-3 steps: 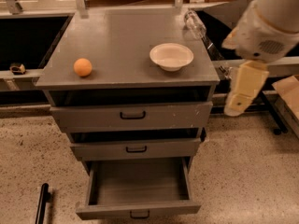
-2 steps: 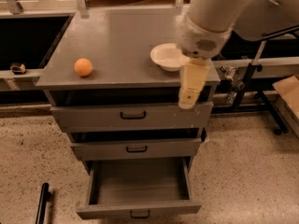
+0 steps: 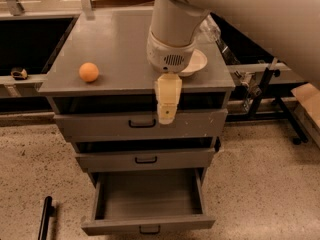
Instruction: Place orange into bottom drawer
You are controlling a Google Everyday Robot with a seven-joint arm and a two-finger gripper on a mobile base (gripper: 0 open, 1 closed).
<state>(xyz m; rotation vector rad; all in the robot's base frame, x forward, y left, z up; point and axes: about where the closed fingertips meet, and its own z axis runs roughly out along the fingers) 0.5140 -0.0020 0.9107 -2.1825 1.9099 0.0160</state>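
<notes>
The orange [image 3: 89,72] sits on the left part of the grey cabinet top [image 3: 120,44], near the front edge. The bottom drawer [image 3: 149,219] is pulled out, and I see nothing in it. My gripper [image 3: 167,115] hangs from the white arm over the cabinet's front edge, in front of the top drawer, well right of the orange. It holds nothing that I can see.
A white shallow bowl [image 3: 197,64] sits on the cabinet top, partly hidden behind the arm. The top drawer [image 3: 142,124] and middle drawer [image 3: 146,160] are slightly open. A dark bar [image 3: 45,216] lies on the speckled floor at the left. A metal stand [image 3: 270,84] is at the right.
The arm has swung from the right side of the cabinet leftward across the bowl to the middle of the front edge. The orange and drawers have not moved.
</notes>
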